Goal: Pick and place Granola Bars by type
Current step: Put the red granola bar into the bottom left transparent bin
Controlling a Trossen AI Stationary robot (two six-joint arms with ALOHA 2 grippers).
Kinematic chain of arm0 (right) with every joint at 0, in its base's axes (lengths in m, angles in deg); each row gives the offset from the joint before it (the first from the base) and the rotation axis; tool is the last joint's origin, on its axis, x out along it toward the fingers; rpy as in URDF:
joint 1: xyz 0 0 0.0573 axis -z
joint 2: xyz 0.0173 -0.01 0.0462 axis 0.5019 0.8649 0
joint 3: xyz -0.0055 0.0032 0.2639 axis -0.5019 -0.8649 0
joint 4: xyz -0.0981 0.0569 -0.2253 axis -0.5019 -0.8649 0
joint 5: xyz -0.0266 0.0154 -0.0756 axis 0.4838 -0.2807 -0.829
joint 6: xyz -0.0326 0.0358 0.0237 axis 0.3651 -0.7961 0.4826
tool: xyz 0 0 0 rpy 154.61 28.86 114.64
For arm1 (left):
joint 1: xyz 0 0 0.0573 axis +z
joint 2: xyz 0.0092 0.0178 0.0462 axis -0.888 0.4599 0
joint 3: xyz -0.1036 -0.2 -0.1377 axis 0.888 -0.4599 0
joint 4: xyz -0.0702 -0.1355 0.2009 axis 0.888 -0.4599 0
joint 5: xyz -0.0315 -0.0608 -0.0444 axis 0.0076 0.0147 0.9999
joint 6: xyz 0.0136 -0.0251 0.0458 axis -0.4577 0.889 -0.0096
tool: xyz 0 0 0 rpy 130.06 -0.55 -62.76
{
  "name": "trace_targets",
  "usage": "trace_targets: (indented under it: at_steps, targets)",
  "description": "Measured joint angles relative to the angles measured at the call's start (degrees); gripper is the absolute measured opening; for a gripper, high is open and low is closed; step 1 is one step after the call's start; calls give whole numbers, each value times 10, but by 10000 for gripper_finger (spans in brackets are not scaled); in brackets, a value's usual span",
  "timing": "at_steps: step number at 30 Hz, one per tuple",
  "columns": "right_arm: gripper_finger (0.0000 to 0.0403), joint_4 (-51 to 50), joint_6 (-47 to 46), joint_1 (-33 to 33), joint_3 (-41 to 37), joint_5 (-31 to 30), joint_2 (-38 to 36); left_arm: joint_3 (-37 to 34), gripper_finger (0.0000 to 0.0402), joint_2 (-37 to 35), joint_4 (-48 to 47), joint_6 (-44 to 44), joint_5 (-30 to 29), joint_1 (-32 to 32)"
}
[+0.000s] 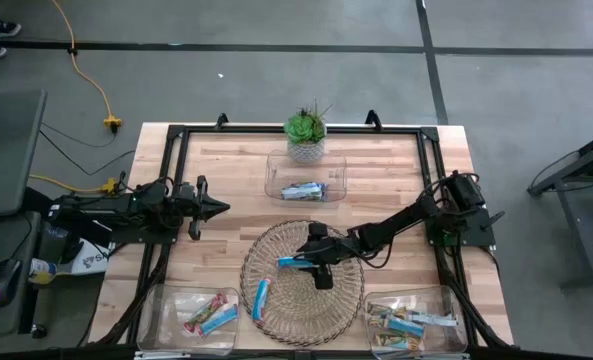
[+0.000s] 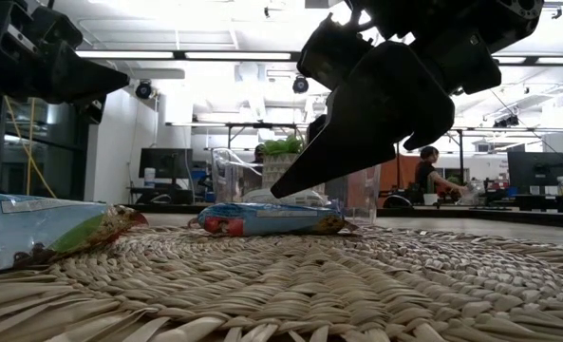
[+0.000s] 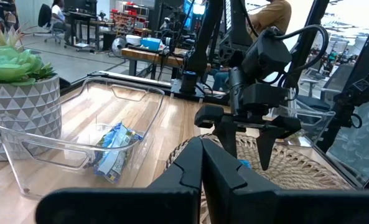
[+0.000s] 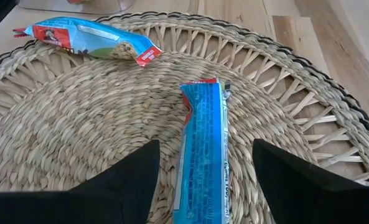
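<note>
The right gripper [image 4: 203, 171] hovers with fingers spread, grasping nothing, over a blue granola bar [image 4: 201, 149] on the wicker tray [image 4: 78, 124]. The left gripper [image 1: 212, 208] waits at the table's left side, fingers closed together.

Bright blue wrappers on straw-tan weave

Blue bar [image 4: 201, 149] with white print and red trim; second bar [image 4: 88, 40] blue, red and green; black tool [image 4: 204, 177]; pale wood desk [image 1: 226, 190]; green plant [image 1: 305, 126] in white triangle-patterned pot.

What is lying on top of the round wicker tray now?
Two blue granola bars: one between the open right gripper's fingers, another near the tray's rim. The arm hides part of the tray from above.
</note>
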State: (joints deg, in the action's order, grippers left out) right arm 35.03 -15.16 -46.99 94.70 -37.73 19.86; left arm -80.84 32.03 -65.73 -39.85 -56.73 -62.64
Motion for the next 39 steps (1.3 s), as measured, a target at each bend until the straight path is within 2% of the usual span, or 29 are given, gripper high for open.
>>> trace_targets:
  at_steps: [17, 21, 28, 39]
  targets:
    - [241, 24, 1, 0, 0, -11, 1, 0, 1, 0, 0, 0, 0, 0]
    - [241, 23, 1, 1, 24, -11, 21, 0, 1, 0, 0, 0, 0, 0]
    - [241, -34, 0, 1, 85, -10, 67, 0, 1, 0, 0, 0, 0, 0]
    - [241, -77, -2, 4, 81, -4, 71, 0, 1, 0, 0, 0, 0, 0]
